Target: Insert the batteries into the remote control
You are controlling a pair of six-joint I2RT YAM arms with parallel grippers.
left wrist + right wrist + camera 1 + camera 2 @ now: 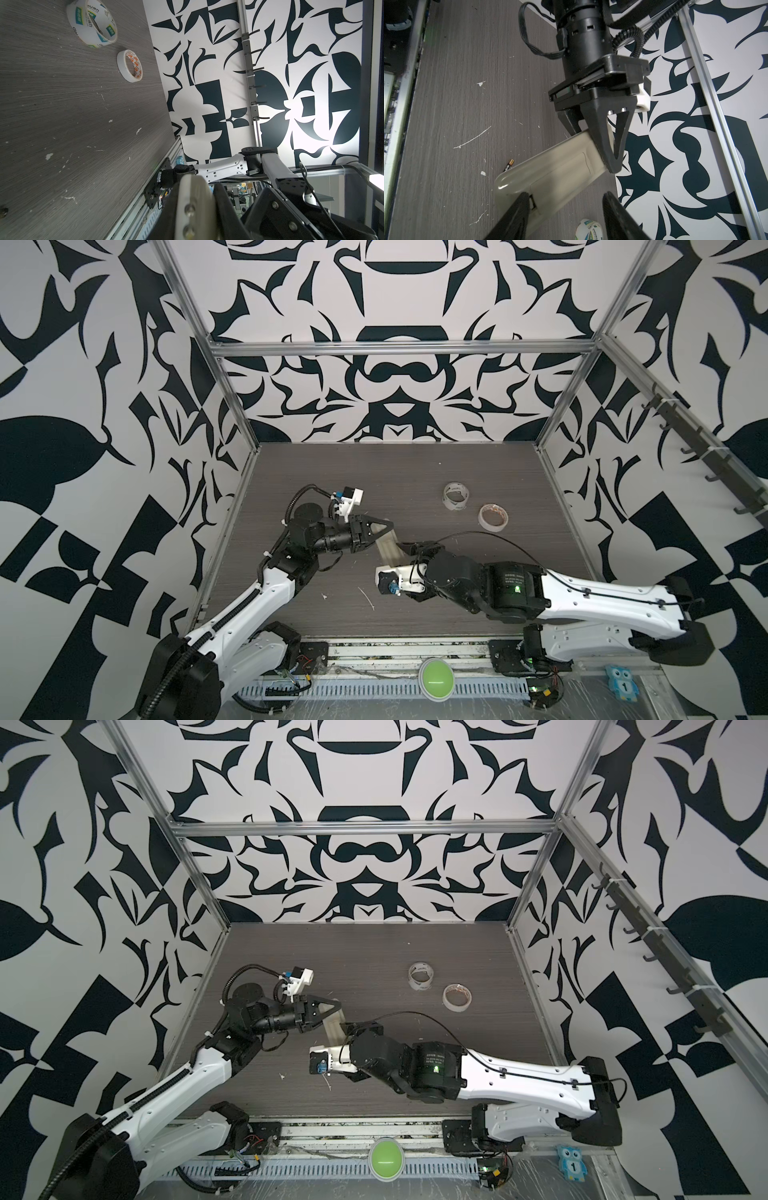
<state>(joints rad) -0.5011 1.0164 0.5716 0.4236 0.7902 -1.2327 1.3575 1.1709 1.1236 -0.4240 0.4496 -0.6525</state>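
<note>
Fingers (pixel 600 141) of your left gripper (pixel 388 527) are clamped on one end of the slim pale rectangular remote control (pixel 550 176), its back facing up. Your right gripper (pixel 565 194) has its fingers apart, one over the remote control's face near its rounded end, the other off to its side. One small dark gold-tipped cylindrical battery (pixel 508 165) lies on the grey wood-grain table (pixel 456 104), just beside that rounded end.

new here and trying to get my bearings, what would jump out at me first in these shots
The pale remote control is held near the middle of the table. The left gripper is shut on one end, and the right gripper has its open jaws at the other, one finger over its face. One battery lies beside it, and a clear tape roll and a white tape roll sit farther back on the right.
</note>
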